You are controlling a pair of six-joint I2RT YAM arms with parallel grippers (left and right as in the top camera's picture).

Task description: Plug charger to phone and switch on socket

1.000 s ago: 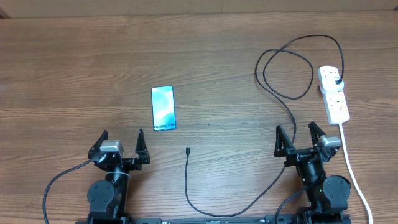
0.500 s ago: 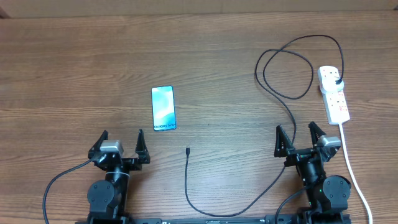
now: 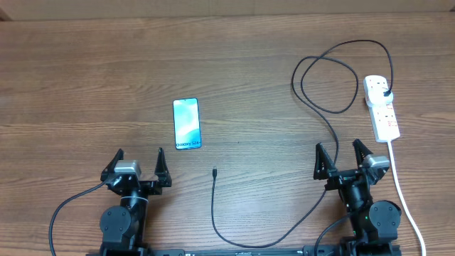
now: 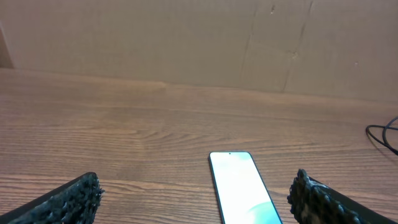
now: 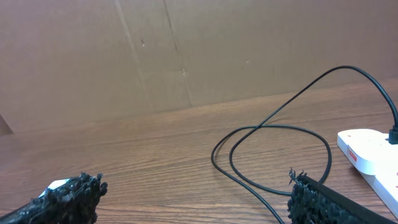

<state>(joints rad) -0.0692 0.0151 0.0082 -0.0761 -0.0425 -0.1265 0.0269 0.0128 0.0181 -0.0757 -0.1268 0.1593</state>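
The phone point(image 3: 186, 124) lies flat on the table, screen lit blue, and shows in the left wrist view point(image 4: 239, 193) just ahead of the fingers. The black charger cable point(image 3: 323, 107) loops from its plug in the socket point(image 3: 382, 107) at the right down to a small connector tip point(image 3: 215, 171) near the table's middle. The loop also shows in the right wrist view point(image 5: 273, 155), with the socket point(image 5: 367, 152) at the right edge. My left gripper point(image 3: 139, 158) is open and empty near the front edge, below-left of the phone. My right gripper point(image 3: 343, 153) is open and empty, below-left of the socket.
The socket's thick white cord point(image 3: 402, 192) runs down the table's right side past my right arm. A brown cardboard wall point(image 4: 186, 37) stands behind the table's far edge. The wooden table point(image 3: 85, 71) extends to the left and back.
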